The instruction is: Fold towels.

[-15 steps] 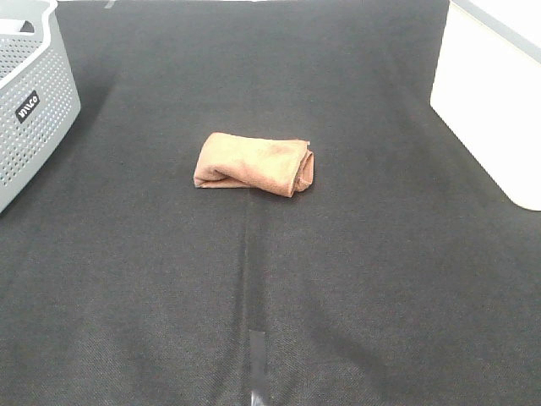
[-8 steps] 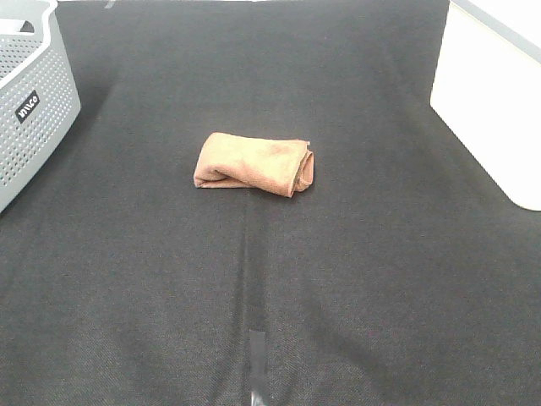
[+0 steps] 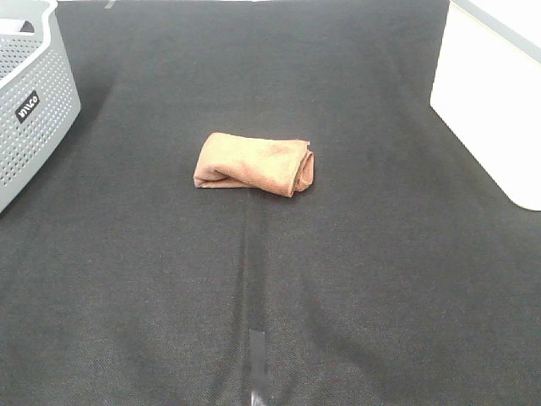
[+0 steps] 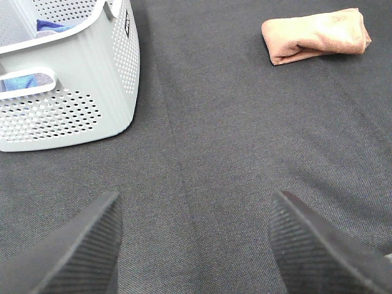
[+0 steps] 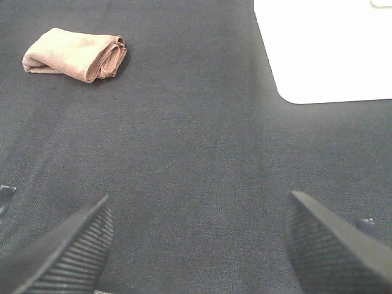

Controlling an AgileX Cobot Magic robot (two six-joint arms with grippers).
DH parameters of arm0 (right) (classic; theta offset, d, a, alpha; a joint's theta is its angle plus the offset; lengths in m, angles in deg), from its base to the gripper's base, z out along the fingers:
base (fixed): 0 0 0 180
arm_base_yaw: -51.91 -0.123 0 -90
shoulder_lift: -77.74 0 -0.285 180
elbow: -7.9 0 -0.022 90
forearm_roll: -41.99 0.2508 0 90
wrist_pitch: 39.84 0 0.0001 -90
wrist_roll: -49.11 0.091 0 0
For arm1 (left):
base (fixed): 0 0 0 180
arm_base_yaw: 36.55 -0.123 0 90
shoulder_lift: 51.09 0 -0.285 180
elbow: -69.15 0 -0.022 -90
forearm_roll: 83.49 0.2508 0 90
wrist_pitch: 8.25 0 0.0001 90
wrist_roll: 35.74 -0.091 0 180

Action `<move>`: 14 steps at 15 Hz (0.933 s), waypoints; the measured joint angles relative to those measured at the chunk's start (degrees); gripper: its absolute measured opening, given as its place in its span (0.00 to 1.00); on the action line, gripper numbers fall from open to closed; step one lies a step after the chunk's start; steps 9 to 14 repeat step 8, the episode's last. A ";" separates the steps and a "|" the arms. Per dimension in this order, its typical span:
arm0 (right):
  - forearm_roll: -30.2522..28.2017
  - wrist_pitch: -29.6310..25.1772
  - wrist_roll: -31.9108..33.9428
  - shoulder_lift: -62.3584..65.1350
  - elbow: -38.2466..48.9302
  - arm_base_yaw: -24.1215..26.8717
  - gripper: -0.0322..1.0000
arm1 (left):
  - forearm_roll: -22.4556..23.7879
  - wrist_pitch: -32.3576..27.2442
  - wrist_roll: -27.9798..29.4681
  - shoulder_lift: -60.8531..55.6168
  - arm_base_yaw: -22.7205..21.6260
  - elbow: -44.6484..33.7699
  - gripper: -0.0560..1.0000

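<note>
Towel lies folded, well apart from both spread, empty tools.

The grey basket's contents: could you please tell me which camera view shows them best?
The left wrist view: it looks into the grey basket from close by, showing blue cloth inside. The exterior high view catches only the basket's corner at the frame edge, contents unreadable. The right wrist view does not show it.

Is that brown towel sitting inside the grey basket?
No, the brown towel lies folded on the dark table cover, well apart from the grey basket at the table's left edge.
</note>
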 joint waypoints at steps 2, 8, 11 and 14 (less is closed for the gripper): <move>0.00 0.00 0.00 0.00 0.00 0.00 0.74 | 0.00 0.00 0.00 0.00 0.00 0.00 0.67; 0.00 0.00 0.00 0.00 0.00 0.00 0.74 | 0.00 0.00 0.00 0.00 0.00 0.00 0.67; 0.00 0.00 0.00 0.00 0.00 0.00 0.74 | 0.00 0.00 0.00 0.00 0.00 0.00 0.67; 0.00 0.00 0.00 0.00 0.00 0.00 0.74 | 0.00 0.00 0.00 0.00 0.00 0.00 0.67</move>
